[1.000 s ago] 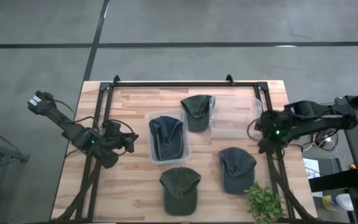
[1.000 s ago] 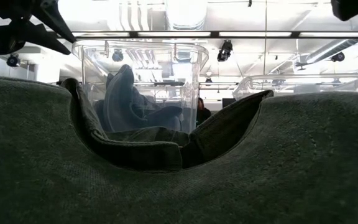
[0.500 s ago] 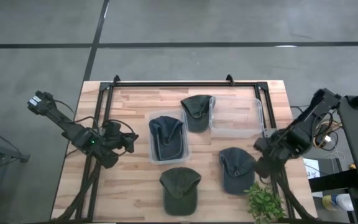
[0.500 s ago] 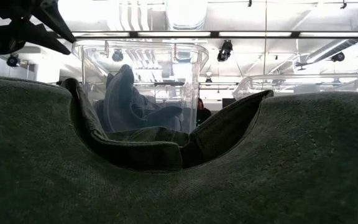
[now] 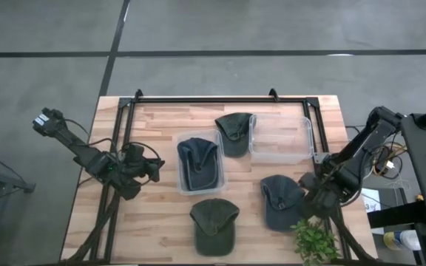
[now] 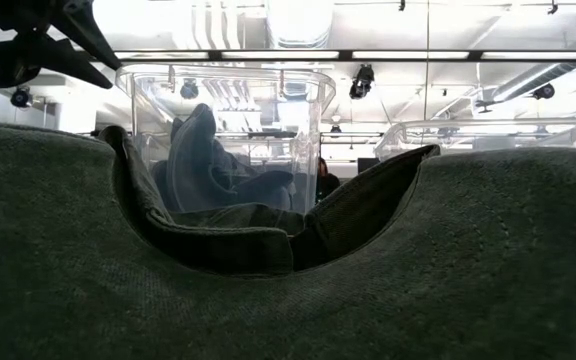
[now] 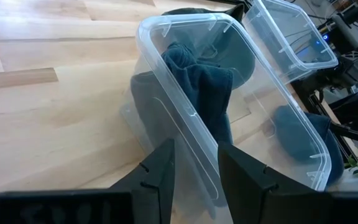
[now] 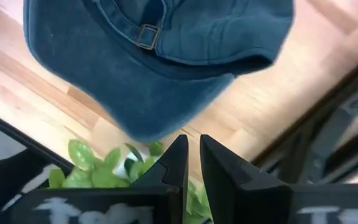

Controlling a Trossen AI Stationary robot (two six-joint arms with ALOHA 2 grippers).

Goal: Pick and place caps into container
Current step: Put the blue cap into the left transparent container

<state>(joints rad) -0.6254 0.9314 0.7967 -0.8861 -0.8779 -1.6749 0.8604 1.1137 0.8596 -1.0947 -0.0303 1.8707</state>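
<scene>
Caps first, near to far: olive cap (image 5: 214, 225) lies nearest the front edge of the tabletop (image 5: 154, 222), about mid-width, so close to the low cam that it fills that view. Plant (image 5: 315, 241) sits at the front right corner. Blue cap (image 5: 281, 200) lies right of centre, just behind the plant, brim side toward the front edge. Right gripper (image 5: 309, 193) hovers w/ its tip beside that cap's right rim; in the wrist view its fingers (image 8: 180, 163) stand nearly together w/ only a thin slit between them, gripping nothing, cap & leaves just ahead. Mid-table, clear bin (image 5: 200, 164) holds a second blue cap (image 5: 197, 159) crumpled inside. Left gripper (image 5: 152, 169) hangs near the left edge, pointing at that bin's left wall, jaws partly apart, empty. Farther back, second olive cap (image 5: 235, 131) lies between the two bins, touching both & just beside the first bin's far right corner. Second clear bin (image 5: 281, 138) sits toward the far right. Black frame (image 5: 220, 98) runs along the far edge.
</scene>
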